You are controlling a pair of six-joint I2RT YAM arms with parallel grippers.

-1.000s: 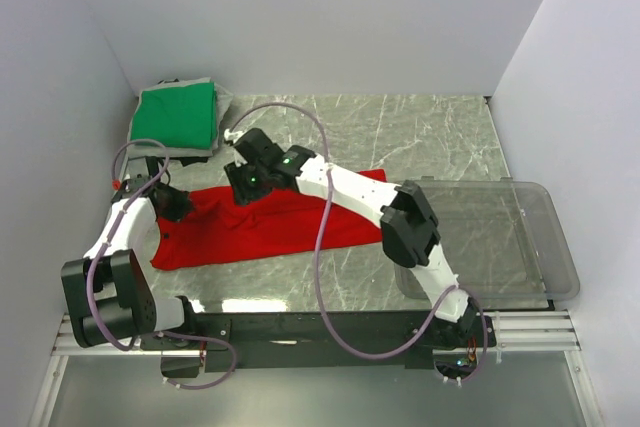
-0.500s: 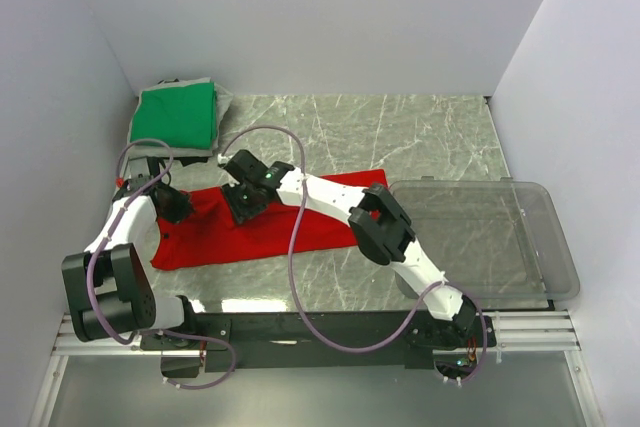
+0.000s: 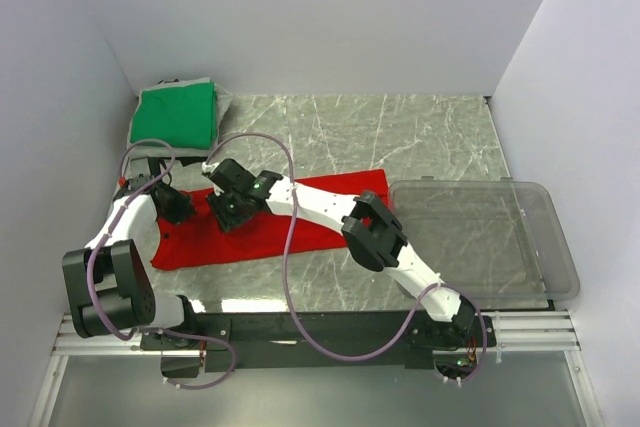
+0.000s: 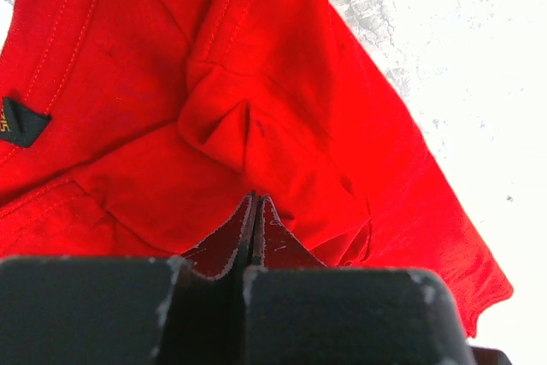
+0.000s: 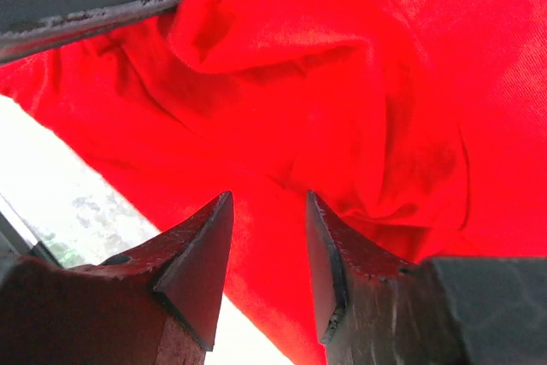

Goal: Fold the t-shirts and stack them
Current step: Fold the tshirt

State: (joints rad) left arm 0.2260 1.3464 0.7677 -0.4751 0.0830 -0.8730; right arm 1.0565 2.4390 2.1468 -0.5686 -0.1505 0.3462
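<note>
Tools drawn closer over bright red cloth t-shirt [image 3: 205,242] on marbled counter [image 3: 400,137].
Since a second ago, right tool [image 3: 226,211] has slid leftward along the shirt, nearer left tool [image 3: 177,205]; its jaws stand half apart just above rumpled cloth, holding nothing. Meanwhile left tool stays put, jaws pressed shut at a pucker on the shirt's end. Folded bright green cloth t-shirt [image 3: 178,115] lies beyond left tool, unmoved.

A lab test booth: plain white walls [image 3: 300,17] enclosing a marble-patterned table [image 3: 420,137].

marble table [image 3: 400,137] | on it: red t-shirt [image 3: 215,242], green t-shirt [image 3: 178,115], clear bin [image 3: 480,247]
</note>
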